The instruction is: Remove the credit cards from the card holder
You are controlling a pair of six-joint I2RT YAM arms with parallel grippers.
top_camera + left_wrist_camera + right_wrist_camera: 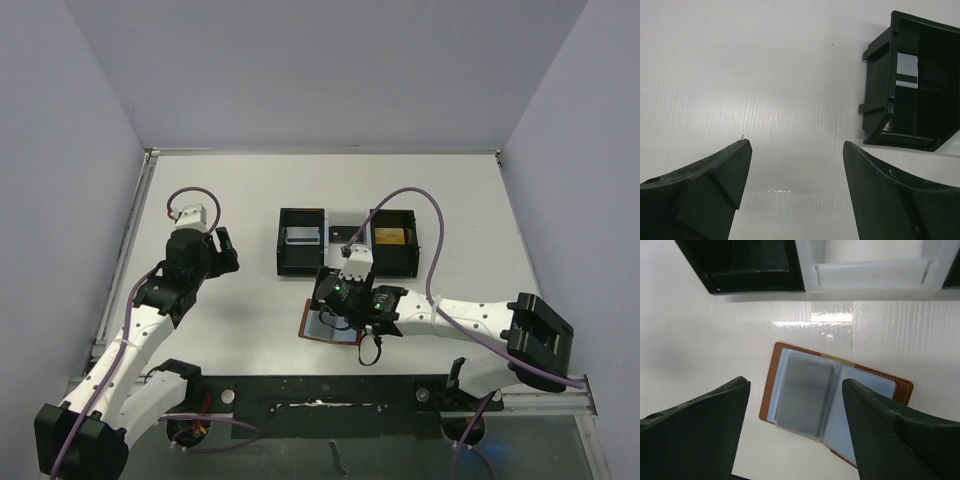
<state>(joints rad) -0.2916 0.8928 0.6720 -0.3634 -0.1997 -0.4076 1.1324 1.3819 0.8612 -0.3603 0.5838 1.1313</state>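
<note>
The brown card holder (pixel 322 330) lies open and flat on the white table, partly under my right wrist. In the right wrist view the card holder (pixel 836 390) shows blue-grey pockets and a clear sleeve with a grey card (pixel 802 392) inside. My right gripper (pixel 795 382) hangs open just above it, one finger on each side, touching nothing. From above, the right gripper (pixel 335 308) covers the holder's right part. My left gripper (pixel 222 250) is open and holds nothing over bare table, left of the tray; the left gripper (pixel 796 142) has only table between its fingers.
A black-and-white three-compartment tray (pixel 279 245) stands behind the card holder. Its left compartment (pixel 880 100) holds a pale card (pixel 906 70); its right compartment holds a yellowish card (pixel 390 236). The tray's near wall (pixel 755 287) lies close beyond my right fingers.
</note>
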